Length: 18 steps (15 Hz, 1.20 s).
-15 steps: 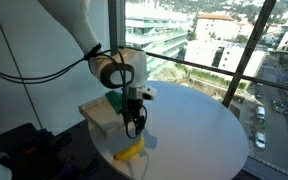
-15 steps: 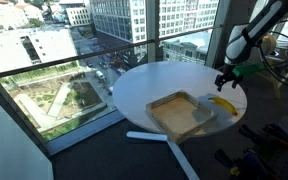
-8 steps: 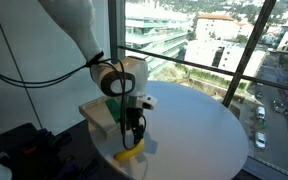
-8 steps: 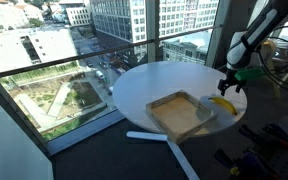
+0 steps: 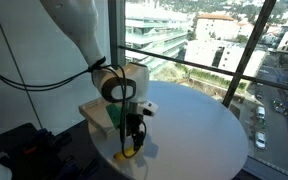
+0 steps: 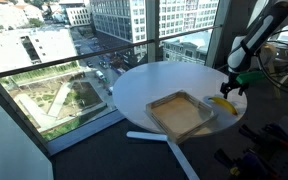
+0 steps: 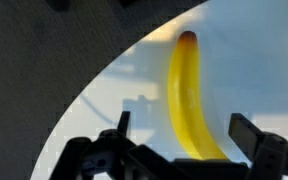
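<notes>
The Robotiq gripper [image 7: 184, 132] hangs low over a yellow banana [image 7: 189, 90], jaws spread wide and holding nothing; in the wrist view its two dark fingers [image 7: 122, 124] stand one on each side of the fruit's near end, apart from the peel on both sides; the tips do not touch the tabletop.

The banana lies flat on the round white table [image 7: 259, 55], close to the rim, with its dark tip pointing to the far side of the wrist view; dark carpet [image 7: 44, 60] shows past the table's edge.

In an exterior view the gripper [image 5: 132, 140] stands just above the banana [image 5: 131, 153] at the near edge of the table [image 5: 199, 125]; a shallow wooden tray [image 5: 96, 116] sits just to the left and farther back.

In an exterior view the banana [image 6: 222, 102] lies just right of the tray [image 6: 181, 113], near the table's right rim.
</notes>
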### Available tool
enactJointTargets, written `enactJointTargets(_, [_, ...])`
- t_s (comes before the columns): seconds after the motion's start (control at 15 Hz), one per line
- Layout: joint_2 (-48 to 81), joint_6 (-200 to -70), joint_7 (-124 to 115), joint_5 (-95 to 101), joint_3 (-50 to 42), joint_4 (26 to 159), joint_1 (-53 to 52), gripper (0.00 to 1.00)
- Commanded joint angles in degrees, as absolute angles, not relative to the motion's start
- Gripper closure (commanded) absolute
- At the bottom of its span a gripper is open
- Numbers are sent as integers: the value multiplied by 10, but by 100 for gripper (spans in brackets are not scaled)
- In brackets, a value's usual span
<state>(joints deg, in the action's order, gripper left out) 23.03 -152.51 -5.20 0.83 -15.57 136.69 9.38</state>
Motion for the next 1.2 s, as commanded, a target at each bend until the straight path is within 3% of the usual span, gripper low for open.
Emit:
enactJointTargets(0.0, [242,-1540,-66,21,-160,1360,93,0])
enactJointTargets(1.13, [297,-1571,-64,10,-157,1339,95,0])
